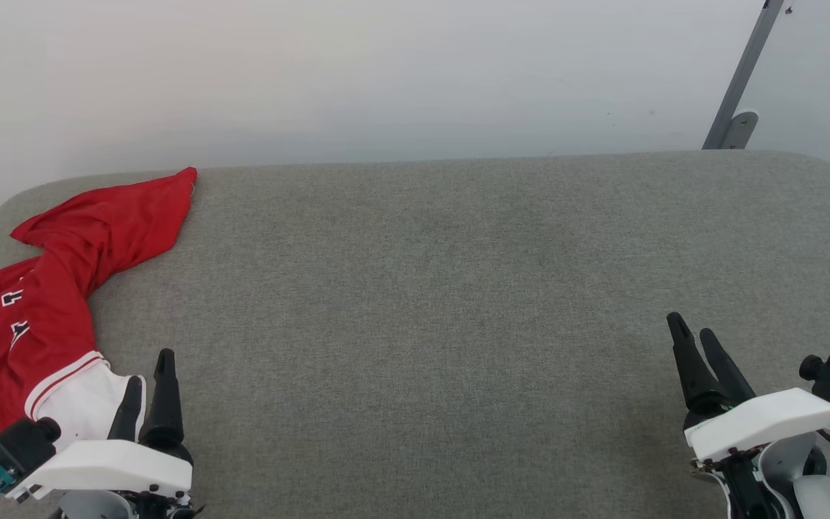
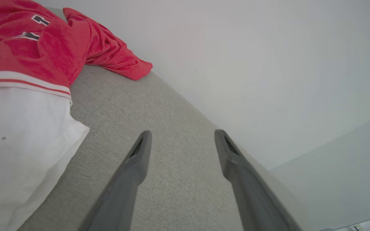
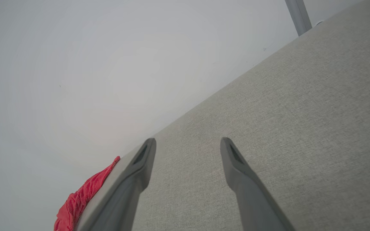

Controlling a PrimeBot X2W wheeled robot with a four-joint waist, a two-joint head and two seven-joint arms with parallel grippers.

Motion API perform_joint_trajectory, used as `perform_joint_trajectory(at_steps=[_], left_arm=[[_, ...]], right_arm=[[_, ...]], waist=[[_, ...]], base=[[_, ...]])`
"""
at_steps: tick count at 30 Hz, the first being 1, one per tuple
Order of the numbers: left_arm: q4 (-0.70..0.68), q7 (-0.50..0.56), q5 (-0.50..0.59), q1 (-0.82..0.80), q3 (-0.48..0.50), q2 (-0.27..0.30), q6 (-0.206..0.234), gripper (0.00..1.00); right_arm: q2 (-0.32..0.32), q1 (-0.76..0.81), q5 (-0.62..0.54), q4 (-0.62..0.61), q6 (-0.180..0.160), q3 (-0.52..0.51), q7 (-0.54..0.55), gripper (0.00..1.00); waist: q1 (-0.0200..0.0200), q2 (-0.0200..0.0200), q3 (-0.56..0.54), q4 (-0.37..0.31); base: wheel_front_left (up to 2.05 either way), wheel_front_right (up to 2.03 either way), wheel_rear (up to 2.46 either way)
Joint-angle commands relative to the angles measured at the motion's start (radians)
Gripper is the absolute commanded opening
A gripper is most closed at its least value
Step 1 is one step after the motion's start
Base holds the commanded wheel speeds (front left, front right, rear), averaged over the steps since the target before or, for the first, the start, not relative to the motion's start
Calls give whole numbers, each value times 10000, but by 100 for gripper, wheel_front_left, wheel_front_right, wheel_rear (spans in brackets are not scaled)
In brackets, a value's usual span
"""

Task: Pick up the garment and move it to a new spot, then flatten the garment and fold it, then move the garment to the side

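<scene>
Left gripper (image 1: 150,369) and right gripper (image 1: 690,326) stand wide open, empty. The garment (image 1: 47,288) lies crumpled at the grey surface's (image 1: 458,288) left end, its long axis running near-to-far, red tip toward the wall (image 1: 415,72). The left wrist view shows its white sleeve (image 2: 18,144) beside the fingers (image 2: 140,150); the right wrist view shows the far red tip (image 3: 75,202).

The left gripper (image 1: 150,369) sits at the lower left and the right gripper (image 1: 690,326) at the lower right, well apart, both with their two dark fingers (image 2: 133,173) parted wide and pointing forward, the right pair leaning slightly leftward.
</scene>
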Motion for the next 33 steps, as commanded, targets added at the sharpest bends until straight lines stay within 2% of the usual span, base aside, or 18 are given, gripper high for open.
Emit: perform_joint_trajectory(at_steps=[1,33], left_arm=[[-165,-117,406,-39,-33,134,-22,100],[-371,-926,3172,320,-122,330,-265,100]], right_arm=[[-75,-196,-356,-168,17,-14,-104,100],[-68,-191,-3134,-407,20,29,-556,100]], waist=[[0,0,-3,-5],[0,0,-50,-77]], base=[[0,0,0],[0,0,0]])
